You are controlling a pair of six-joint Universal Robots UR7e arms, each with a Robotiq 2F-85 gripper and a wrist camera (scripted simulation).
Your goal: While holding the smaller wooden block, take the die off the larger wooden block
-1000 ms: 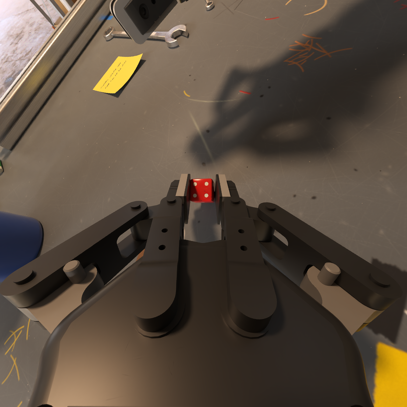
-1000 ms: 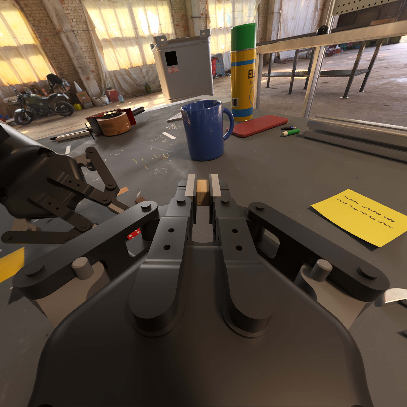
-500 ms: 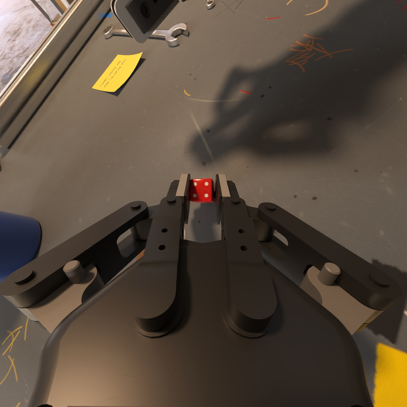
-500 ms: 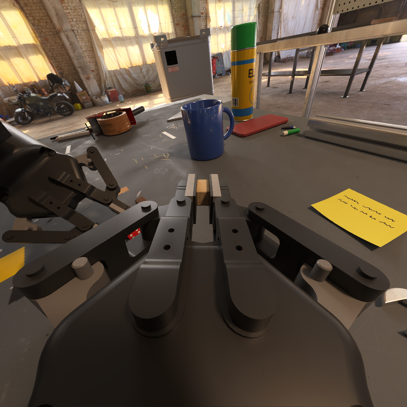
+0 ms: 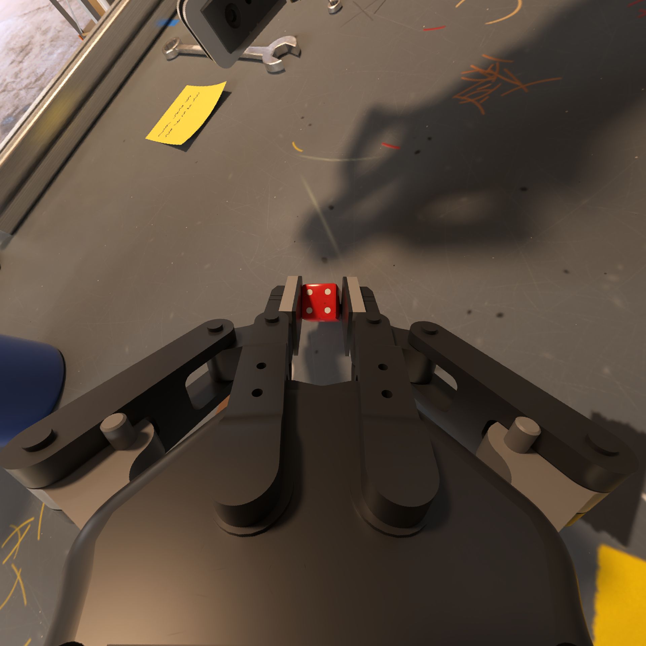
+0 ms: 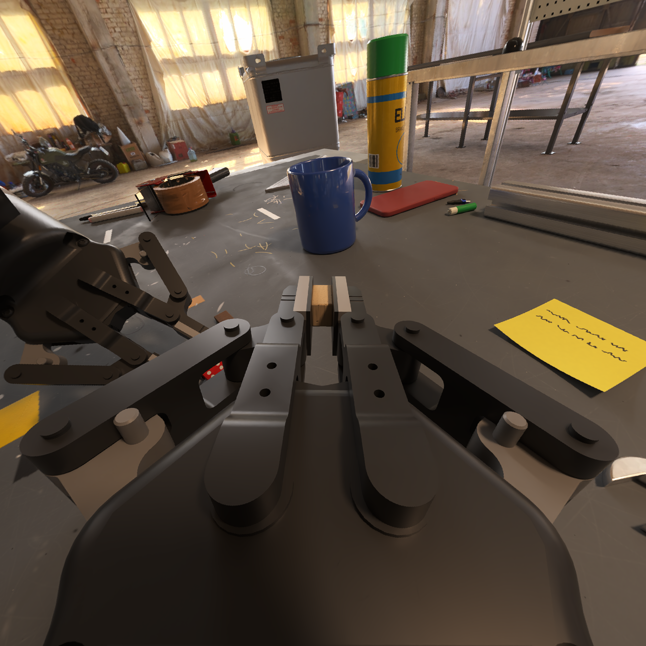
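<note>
My left gripper (image 5: 320,300) is shut on the red die (image 5: 320,302), whose white-dotted face points at the camera, and holds it over the dark table (image 5: 209,227). My right gripper (image 6: 321,297) is shut on the smaller wooden block (image 6: 321,304), a pale cube between its pads. In the right wrist view the left gripper (image 6: 195,335) reaches in from the left, and the die (image 6: 213,370) shows through my linkage. A small brown corner (image 6: 223,316) lies by the left gripper's fingers. I cannot tell whether it is the larger block.
A blue mug (image 6: 325,206) stands ahead of the right gripper, with a spray can (image 6: 386,112), a red flat case (image 6: 412,197) and a green marker (image 6: 461,209) behind it. A yellow note (image 6: 573,342) lies to the right. A wrench (image 5: 269,56) lies beyond the note (image 5: 187,113).
The left wrist view has shifted very slightly, so the left gripper has drifted a little with the die. Both grips are unchanged, and the right gripper has moved very slightly.
</note>
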